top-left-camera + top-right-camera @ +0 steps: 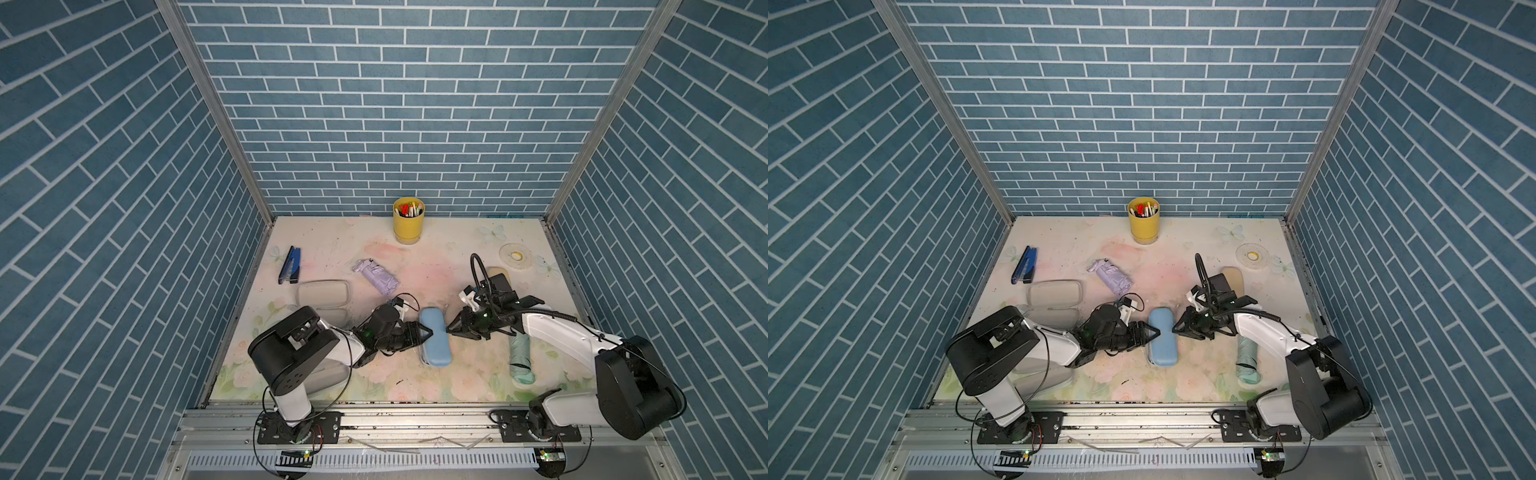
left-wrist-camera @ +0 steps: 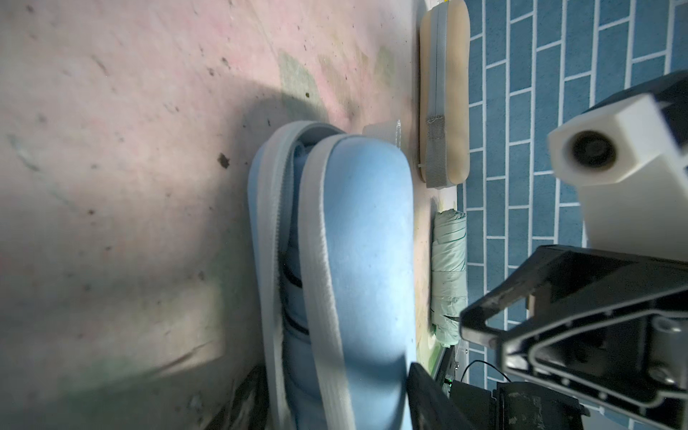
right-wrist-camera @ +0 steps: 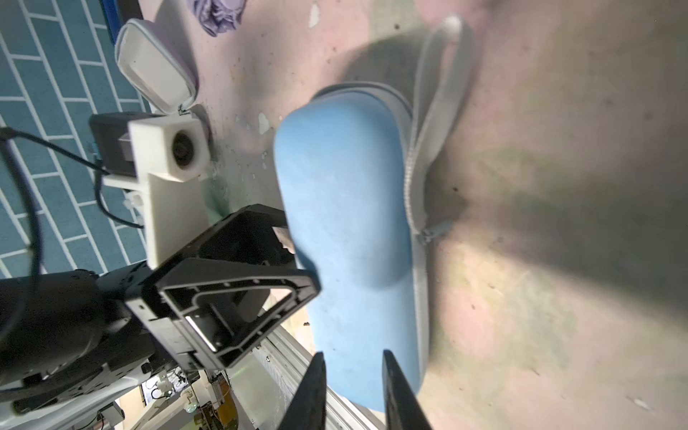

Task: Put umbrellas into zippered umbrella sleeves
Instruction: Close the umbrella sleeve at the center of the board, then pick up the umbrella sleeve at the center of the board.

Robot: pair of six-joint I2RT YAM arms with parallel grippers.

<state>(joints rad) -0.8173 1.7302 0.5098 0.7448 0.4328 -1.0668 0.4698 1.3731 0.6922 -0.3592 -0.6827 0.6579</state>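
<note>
Top views first: the light blue sleeve (image 1: 436,340) sits in the middle of the bench (image 1: 415,266), lid folded down but unzipped. The left gripper (image 1: 428,332) is at its 9 o'clock edge, the right gripper (image 1: 449,329) at its 3 o'clock edge. A lilac umbrella (image 1: 376,277) lies loose at 11 o'clock of it. A mint umbrella (image 1: 521,357) is out at 3 o'clock with 1 end under the right arm. The tan sleeve (image 1: 496,272) at 1 o'clock is half hidden behind that wrist.

Left wrist: through the slit you can see the light blue umbrella (image 2: 301,357) tucked inside. Soft fabric, probably pushes the lid up a bit.

Right wrist: left fingers (image 3: 231,275) spread wide, 1 right by the lid, clamping nothing. Right fingers (image 3: 312,398) slightly apart, empty. Shell looks stiff, light, kinda slick, so I'd pin the lid and pinch the zipper pull (image 3: 433,232), tiny and blurry here.
</note>
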